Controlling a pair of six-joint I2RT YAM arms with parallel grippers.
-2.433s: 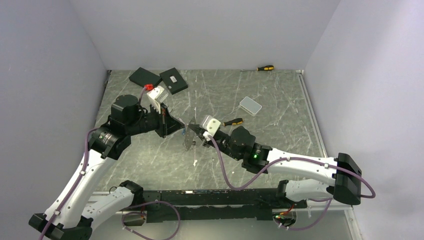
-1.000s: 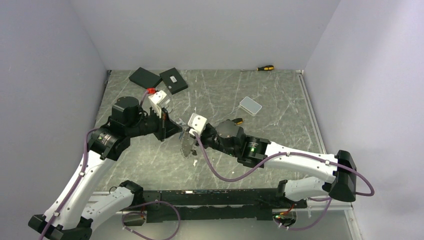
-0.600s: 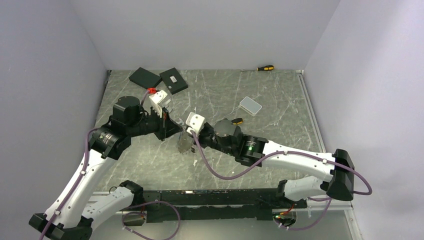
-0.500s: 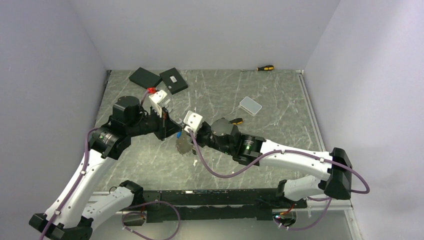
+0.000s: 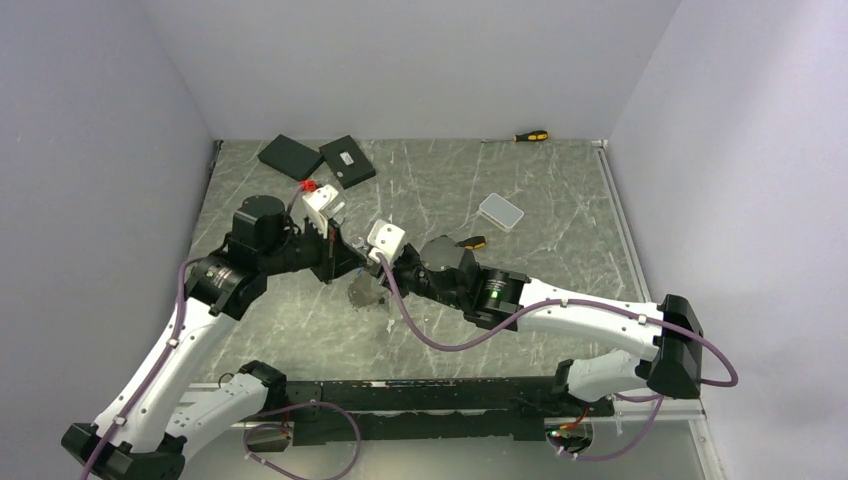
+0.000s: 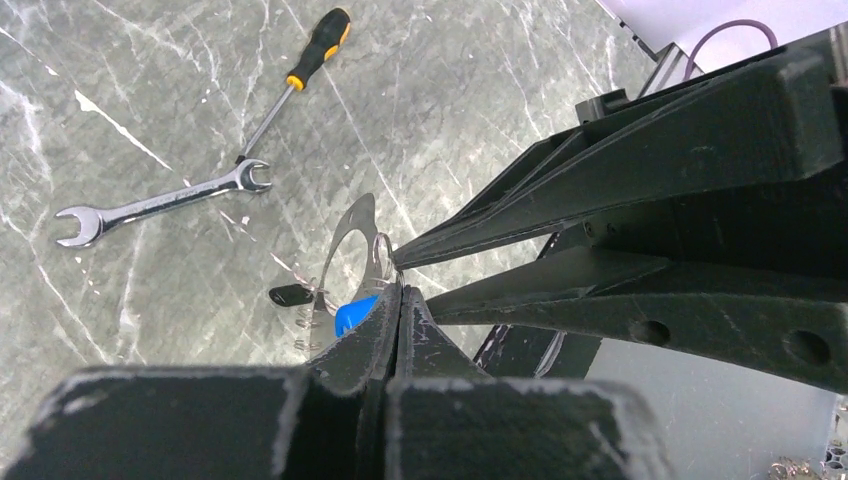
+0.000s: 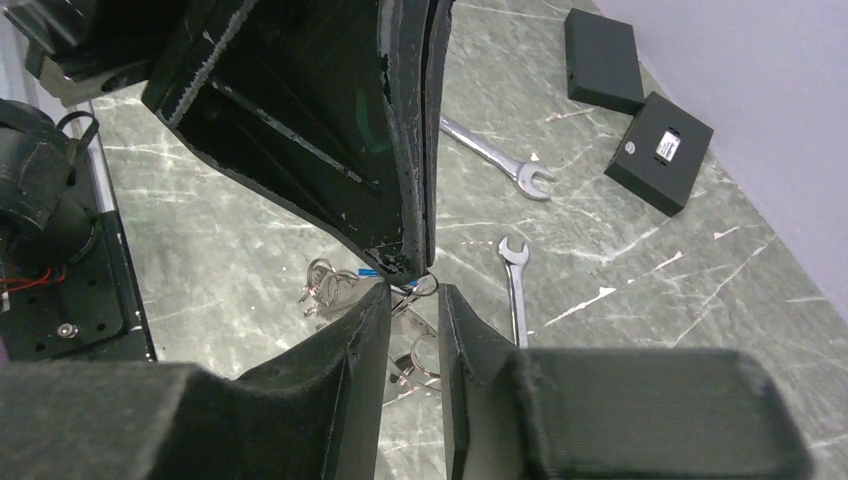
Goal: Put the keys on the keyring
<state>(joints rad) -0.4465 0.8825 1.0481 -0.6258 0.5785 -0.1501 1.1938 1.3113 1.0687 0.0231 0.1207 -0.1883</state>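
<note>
My left gripper [image 5: 354, 270] [image 6: 400, 290] is shut on the keyring [image 6: 335, 250], a thin grey wire loop hanging under its tips with a blue tag and small rings. In the top view the keyring [image 5: 366, 292] dangles above the table between both arms. The right gripper [image 5: 376, 268] [image 7: 413, 290] stands tip to tip with the left one, its jaws apart and nothing clamped between them. Two keys, both silver spanners [image 7: 495, 160] [image 7: 515, 285], lie flat on the table beyond. One of them lies in the left wrist view.
A yellow-and-black screwdriver [image 6: 310, 50] [image 5: 468, 241] lies beside the right arm, and another one [image 5: 530, 135] rests at the back wall. Two black boxes [image 5: 290, 155] [image 5: 348, 160] sit at the back left. A small white case [image 5: 501, 210] lies right of centre.
The right arm has turned its gripper, still tip to tip with the left gripper, and its jaws have parted. The left gripper has stayed shut, shifting slightly with the hanging keyring.
</note>
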